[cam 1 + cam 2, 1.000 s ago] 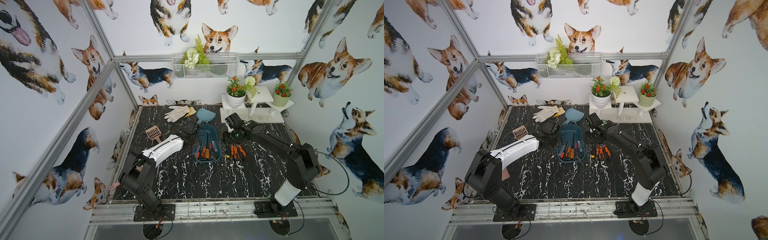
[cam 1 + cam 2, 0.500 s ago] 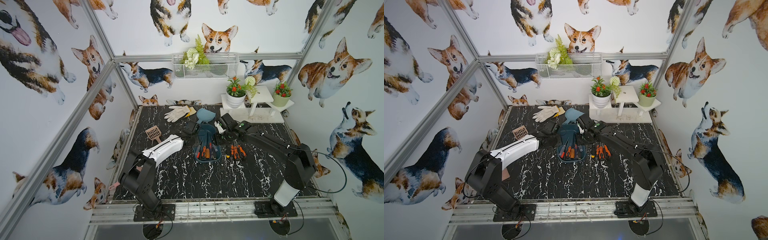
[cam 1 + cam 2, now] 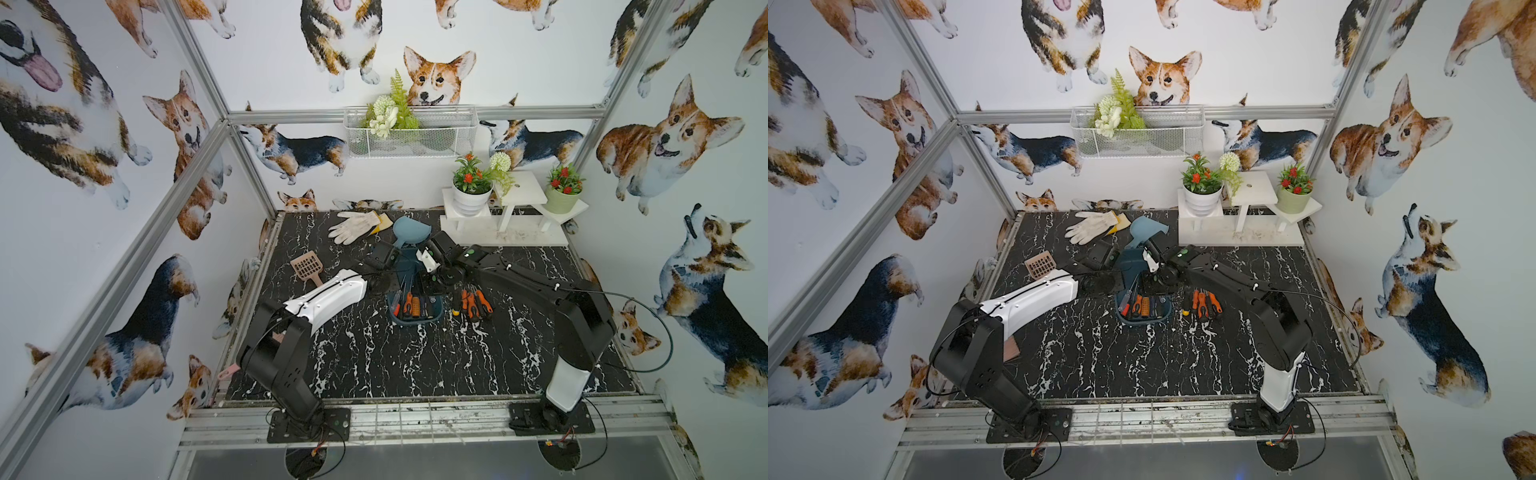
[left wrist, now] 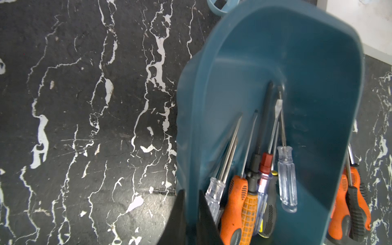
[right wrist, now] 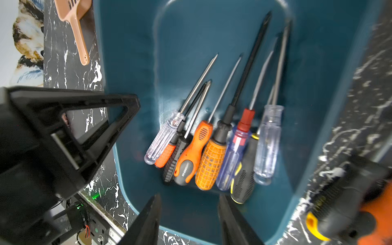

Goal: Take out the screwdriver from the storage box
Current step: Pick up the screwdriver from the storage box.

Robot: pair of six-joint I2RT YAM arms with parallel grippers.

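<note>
The left pincer [image 4: 192,203] is clamped on a long side wall of the box [image 4: 307,63], one finger inside and one outside, both cut off by the frame; the right pincer [image 5: 188,212] hangs over the box's low end, tips apart with nothing between them; the box sits tilted on the table [image 4: 84,106], far end raised; the screwdrivers [image 5: 210,161] lie heaped at its low end, handles overlapping, the upper floor bare; loose screwdrivers [image 3: 473,303] lie just beside the box, blurred in the right wrist view; in both top views the arms cover much of the box's raised half; the dustpan [image 3: 409,230] lies just behind
</note>
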